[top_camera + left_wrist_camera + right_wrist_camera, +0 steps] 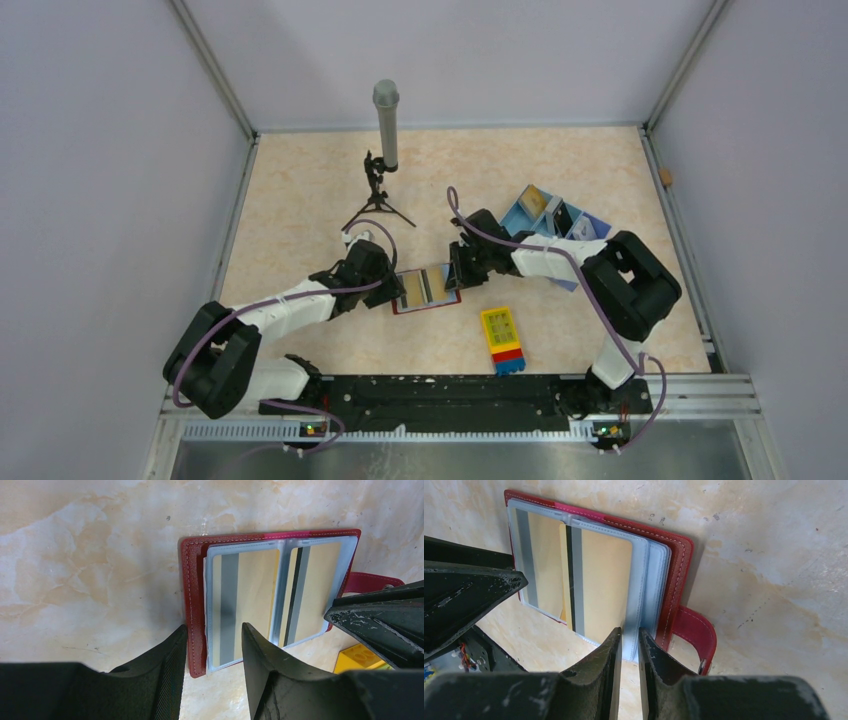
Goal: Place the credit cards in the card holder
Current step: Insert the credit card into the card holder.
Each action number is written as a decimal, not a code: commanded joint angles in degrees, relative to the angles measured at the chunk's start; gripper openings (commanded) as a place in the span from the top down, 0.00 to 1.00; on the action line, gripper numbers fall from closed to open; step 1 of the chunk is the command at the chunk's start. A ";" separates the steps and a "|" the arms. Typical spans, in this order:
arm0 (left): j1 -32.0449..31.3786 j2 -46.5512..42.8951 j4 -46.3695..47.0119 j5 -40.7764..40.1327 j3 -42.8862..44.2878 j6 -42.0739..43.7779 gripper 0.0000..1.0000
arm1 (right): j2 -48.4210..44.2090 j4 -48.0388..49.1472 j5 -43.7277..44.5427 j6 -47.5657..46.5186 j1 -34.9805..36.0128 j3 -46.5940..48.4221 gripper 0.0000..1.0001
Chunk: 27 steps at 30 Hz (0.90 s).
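Observation:
The dark-red card holder (427, 288) lies open and flat on the table between my two grippers. In the left wrist view its blue-grey pockets (280, 587) hold two yellow-gold cards (252, 597) with dark stripes. My left gripper (214, 637) is partly open, its fingers astride the holder's left edge near a corner. My right gripper (629, 640) is nearly shut, with the edge of a blue-grey pocket (649, 590) between its fingertips, beside the red closure tab (696, 630). In the top view the left gripper (397, 290) and the right gripper (457, 272) flank the holder.
A light-blue three-compartment tray (590, 226) behind the right arm holds a yellowish card (533, 203) and a dark card (563, 216). A yellow, red and blue block (503, 340) lies near the front. A microphone on a small tripod (384, 150) stands at the back.

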 commanded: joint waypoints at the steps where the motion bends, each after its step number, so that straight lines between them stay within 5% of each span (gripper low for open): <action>1: 0.04 0.87 -0.91 0.42 -0.84 0.26 0.54 | 1.05 2.86 -1.45 1.23 0.69 0.48 0.82; 27: -0.01 0.69 0.03 1.03 -1.27 -0.02 0.55 | -0.93 12.24 -7.92 6.50 1.05 -1.38 0.79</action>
